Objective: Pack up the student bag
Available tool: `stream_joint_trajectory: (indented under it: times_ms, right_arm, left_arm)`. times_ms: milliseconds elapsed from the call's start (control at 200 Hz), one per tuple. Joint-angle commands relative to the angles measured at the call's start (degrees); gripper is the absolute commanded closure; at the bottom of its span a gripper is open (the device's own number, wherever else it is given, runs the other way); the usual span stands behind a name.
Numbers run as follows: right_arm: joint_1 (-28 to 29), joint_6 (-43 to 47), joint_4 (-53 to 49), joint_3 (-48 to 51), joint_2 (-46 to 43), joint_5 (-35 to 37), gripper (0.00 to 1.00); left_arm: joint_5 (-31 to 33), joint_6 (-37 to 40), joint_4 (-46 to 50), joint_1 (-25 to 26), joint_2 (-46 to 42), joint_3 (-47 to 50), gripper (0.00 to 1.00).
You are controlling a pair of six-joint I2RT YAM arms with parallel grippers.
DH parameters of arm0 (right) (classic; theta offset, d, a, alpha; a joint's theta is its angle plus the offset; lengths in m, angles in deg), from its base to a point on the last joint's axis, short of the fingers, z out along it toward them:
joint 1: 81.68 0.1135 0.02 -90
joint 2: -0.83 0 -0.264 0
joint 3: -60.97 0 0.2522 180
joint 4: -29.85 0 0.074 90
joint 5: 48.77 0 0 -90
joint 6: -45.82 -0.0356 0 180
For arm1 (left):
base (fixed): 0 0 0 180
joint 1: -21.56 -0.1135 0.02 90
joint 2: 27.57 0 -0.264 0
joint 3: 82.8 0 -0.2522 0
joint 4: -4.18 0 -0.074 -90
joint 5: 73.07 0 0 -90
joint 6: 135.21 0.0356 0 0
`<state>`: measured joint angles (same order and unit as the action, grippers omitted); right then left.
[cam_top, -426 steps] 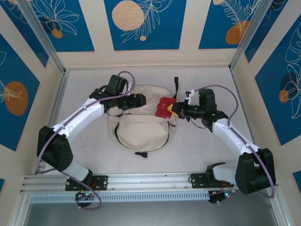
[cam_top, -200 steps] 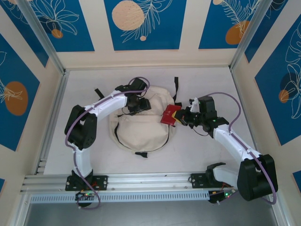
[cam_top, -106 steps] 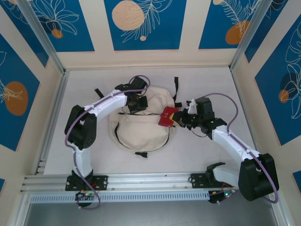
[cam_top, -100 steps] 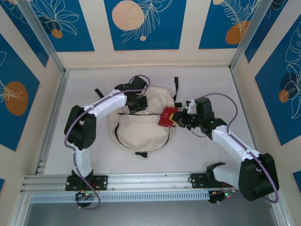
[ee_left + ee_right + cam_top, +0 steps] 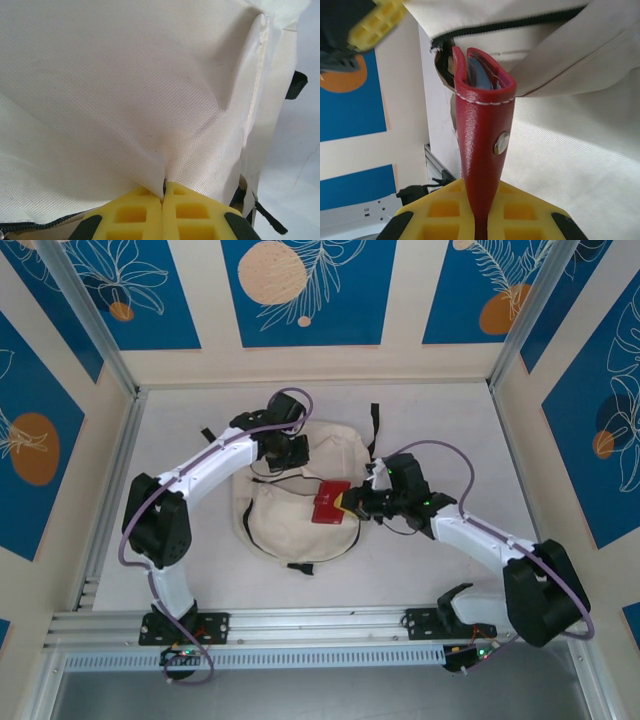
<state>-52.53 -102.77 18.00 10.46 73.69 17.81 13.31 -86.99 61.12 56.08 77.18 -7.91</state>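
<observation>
Leftward since half a second ago, the right gripper (image 5: 351,506) has carried its load from the right rim of the student bag (image 5: 290,532) in over the bag's middle. Its yellow pads (image 5: 440,210) are clamped narrowly on the lower end of a red case (image 5: 482,130), which stands upright between them in the right wrist view, with a metal snap stud (image 5: 501,143) on its side and something blue showing inside its open top. Just past the case's top runs the bag's black zipper (image 5: 520,24), with cream cloth (image 5: 570,150) spread on the case's right side. The left gripper (image 5: 290,450) sits at the bag's far part, pads pressed together (image 5: 162,192) on a pinched fold of the cream canvas (image 5: 125,90), which puckers into creases that run to the pinch. A black strap (image 5: 373,425) trails from the bag's far right corner. The bag lies flat near the middle of the worktop (image 5: 180,420), a little toward its far edge.
</observation>
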Motion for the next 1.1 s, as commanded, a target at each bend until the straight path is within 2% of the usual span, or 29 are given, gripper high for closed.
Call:
stream_joint_trajectory:
  times_ms: [0, 185, 400, 620, 835, 990, 1095]
  right_arm:
    - [2.30, -2.13, 5.19, -2.26, 3.61, -2.39, 0.95]
    - [3.77, -3.38, 9.44, -5.35, 9.53, -2.25, 0.95]
    - [2.54, -9.17, 13.65, -4.67, 13.14, 2.89, 0.96]
    - [3.15, -14.23, 22.05, -4.77, 18.21, 10.69, 0.96]
    - [6.35, -18.79, 30.36, -7.35, 23.68, 23.01, 0.95]
    - [8.19, -21.22, 36.48, -7.97, 26.21, 27.82, 0.94]
    - [8.45, -22.12, 36.70, -8.86, 27.53, 28.97, 0.92]
  left_arm:
    - [-3.06, 2.59, 2.12, -0.20, -1.05, -4.50, 1.00]
    - [-3.74, 3.10, 2.30, -0.22, -1.44, -4.39, 1.00]
    - [-4.46, 3.31, 2.09, -0.19, -1.69, -3.21, 1.00]
    - [-5.40, 2.61, 1.48, -0.23, -1.83, -2.64, 1.00]
    - [-5.39, 1.18, 0.65, -0.37, -1.07, -2.72, 1.00]
    - [-5.35, 0.47, 0.59, -0.46, -0.86, -2.78, 1.00]
    - [-5.17, 0.13, 0.52, -0.60, -0.78, -2.42, 1.00]
